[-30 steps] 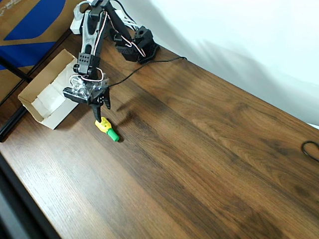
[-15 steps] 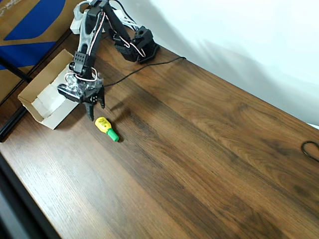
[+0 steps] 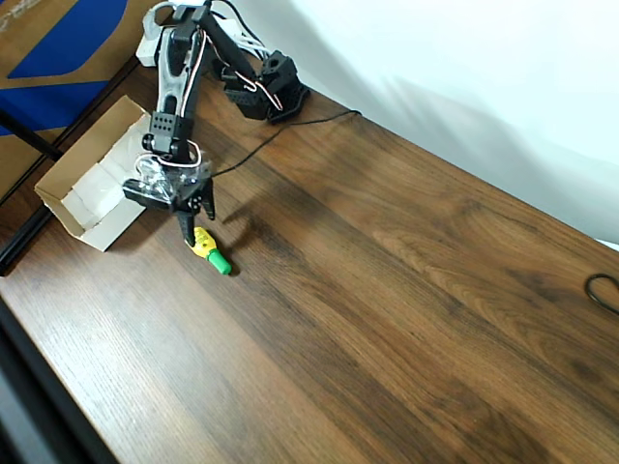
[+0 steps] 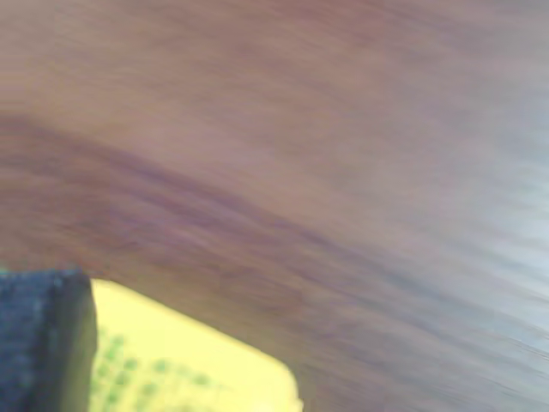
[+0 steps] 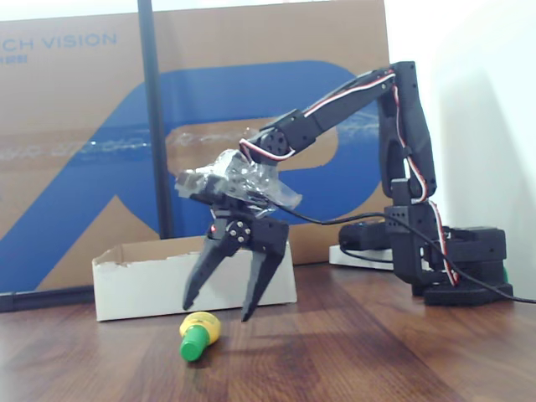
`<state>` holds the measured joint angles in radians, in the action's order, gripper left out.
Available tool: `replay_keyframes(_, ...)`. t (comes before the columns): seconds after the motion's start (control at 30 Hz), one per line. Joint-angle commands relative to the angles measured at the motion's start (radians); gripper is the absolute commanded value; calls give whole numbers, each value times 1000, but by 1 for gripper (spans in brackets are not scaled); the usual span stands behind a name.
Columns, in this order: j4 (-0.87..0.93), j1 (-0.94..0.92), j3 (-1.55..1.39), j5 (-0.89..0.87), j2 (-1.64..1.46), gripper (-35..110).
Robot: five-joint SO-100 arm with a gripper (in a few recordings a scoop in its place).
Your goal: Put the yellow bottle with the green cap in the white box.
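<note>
In the overhead view the bottle (image 3: 207, 249) lies on the surface (image 3: 387, 319), cap toward four o'clock. The box (image 3: 92, 184) sits at its ten o'clock. The tool (image 3: 196, 220) hangs spread between them, just above the bottle.

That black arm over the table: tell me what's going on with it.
The arm's tool is open, its fingers pointing down just above the yellow bottle with the green cap, which lies on its side on the wooden table. Nothing is gripped yet. The white box sits open close by, with the bottle outside it.
</note>
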<state>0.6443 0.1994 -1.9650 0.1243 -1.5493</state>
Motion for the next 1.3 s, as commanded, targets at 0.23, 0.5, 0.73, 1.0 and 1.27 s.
replay_keyframes(0.23,-18,-35,55,40,23,34)
replay_keyframes(0.5,-17,-34,66,49,60,34)
replay_keyframes(0.73,-9,-32,67,52,52,29)
replay_keyframes(1.0,5,-40,66,57,15,22)
replay_keyframes(1.27,6,-48,66,67,3,17)
